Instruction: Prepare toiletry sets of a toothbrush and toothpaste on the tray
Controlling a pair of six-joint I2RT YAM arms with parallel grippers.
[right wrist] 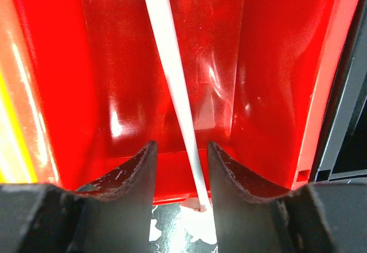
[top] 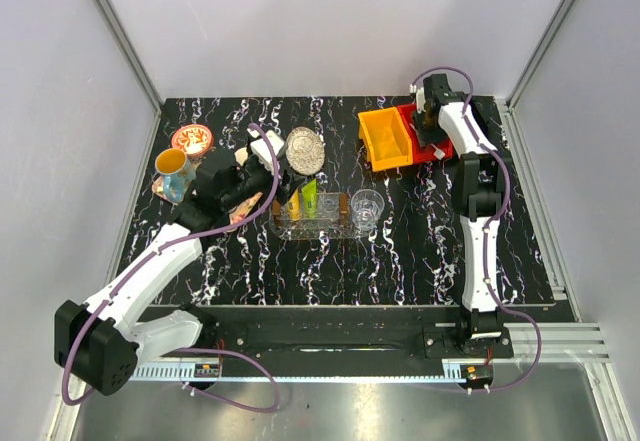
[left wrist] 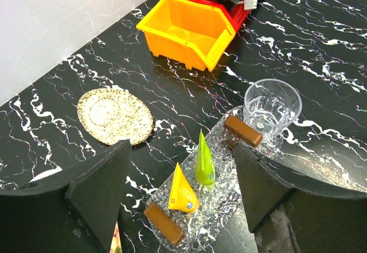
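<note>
Black marble-patterned table carries a flat clear oval tray with textured surface. On it stand two small toothpaste tubes, touching: one orange-yellow, one lime green. A clear glass cup stands at the tray's end. The left gripper hovers above the tray, jaws wide and holding nothing. The right gripper is inside a red plastic bin. Its jaws are narrow, with the slim white plastic toothbrush between them, not yet clamped.
</note>
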